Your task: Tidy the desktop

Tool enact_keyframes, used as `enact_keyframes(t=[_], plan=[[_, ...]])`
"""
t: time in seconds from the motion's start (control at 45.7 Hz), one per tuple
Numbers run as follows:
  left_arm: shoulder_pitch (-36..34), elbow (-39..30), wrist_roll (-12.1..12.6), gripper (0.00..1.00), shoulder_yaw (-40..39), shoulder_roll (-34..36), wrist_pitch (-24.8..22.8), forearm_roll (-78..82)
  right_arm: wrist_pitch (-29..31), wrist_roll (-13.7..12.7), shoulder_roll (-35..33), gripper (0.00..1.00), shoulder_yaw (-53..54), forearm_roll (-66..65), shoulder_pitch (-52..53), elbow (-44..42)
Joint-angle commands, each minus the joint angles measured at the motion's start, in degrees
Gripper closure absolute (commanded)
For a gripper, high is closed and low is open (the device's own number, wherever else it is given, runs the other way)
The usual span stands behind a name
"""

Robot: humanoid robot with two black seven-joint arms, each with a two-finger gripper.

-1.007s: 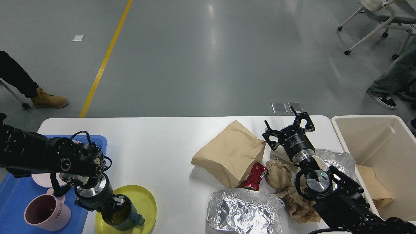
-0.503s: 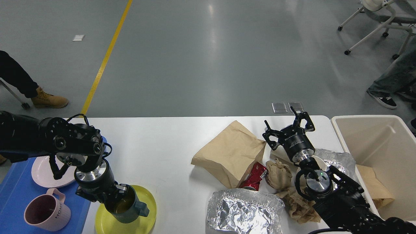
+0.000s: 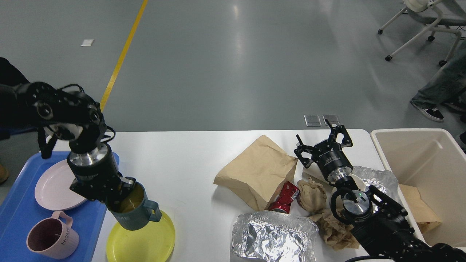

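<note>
Blue tray (image 3: 14,218) far left holds pink plate (image 3: 54,185) and pink mug (image 3: 51,236). Left gripper (image 3: 122,198) jaws clamped on teal mug (image 3: 136,214) (above yellow plate (image 3: 145,243)). White tabletop (image 3: 189,163) spans centre. Right gripper (image 3: 322,142) jaws apart, above paper bag (image 3: 258,169) edge

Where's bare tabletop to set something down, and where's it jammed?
Bare: the desktop strip between the blue tray and the brown paper bag, behind the yellow plate. Crowded: right end, where bag, red can, crumpled paper and foil bunch beside the beige bin.
</note>
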Motion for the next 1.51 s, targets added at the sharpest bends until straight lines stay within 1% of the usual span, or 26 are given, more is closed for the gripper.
enact_keyframes(t=[0.0,0.153,0.285,0.46,0.569,0.722,0.832,0.963,1.073,1.226,1.401,1.489], plan=[[-8.05,-0.08,-1.38,1.0,4.63,2.33,-1.17,-1.27,0.0,0.0,0.0,0.0,0.0,0.0,0.0,-0.08],[-16.58,-0.08,-4.98,1.0,11.75,3.82,-1.17,-1.28,0.0,0.0,0.0,0.0,0.0,0.0,0.0,0.0],[-20.63,-0.08,-5.43,1.0,17.11,7.34,-1.17,-1.1,0.0,0.0,0.0,0.0,0.0,0.0,0.0,0.0],[-20.99,0.97,-4.81,1.0,22.56,16.91,-1.17,1.0,0.0,0.0,0.0,0.0,0.0,0.0,0.0,0.0],[-20.81,1.68,-5.51,1.0,26.43,21.57,-1.17,4.43,0.0,0.0,0.0,0.0,0.0,0.0,0.0,0.0],[-19.06,7.12,-5.69,1.0,29.42,28.51,-1.17,6.63,-0.08,0.0,0.0,0.0,0.0,0.0,0.0,0.0],[-14.75,11.08,-5.69,1.0,28.81,32.65,-1.17,8.13,0.0,0.0,0.0,0.0,0.0,0.0,0.0,0.0],[-8.52,16.96,-5.78,1.0,27.41,35.55,-1.17,8.22,0.0,0.0,0.0,0.0,0.0,0.0,0.0,0.0],[-2.1,19.08,-5.69,1.0,21.96,37.14,-1.17,8.31,0.0,0.0,0.0,0.0,0.0,0.0,0.09,0.0],[9.58,23.91,-5.69,1.0,14.32,37.14,-1.17,8.31,0.0,0.0,0.0,0.0,0.0,0.0,0.0,0.0],[23.56,31.64,-5.08,1.0,2.89,36.0,-1.17,8.39,0.0,0.0,0.0,0.0,0.0,0.0,0.0,0.0],[29.28,36.03,-4.99,1.0,-2.03,34.33,-1.17,8.31,0.0,0.0,0.0,0.0,0.0,0.0,0.0,0.0]])
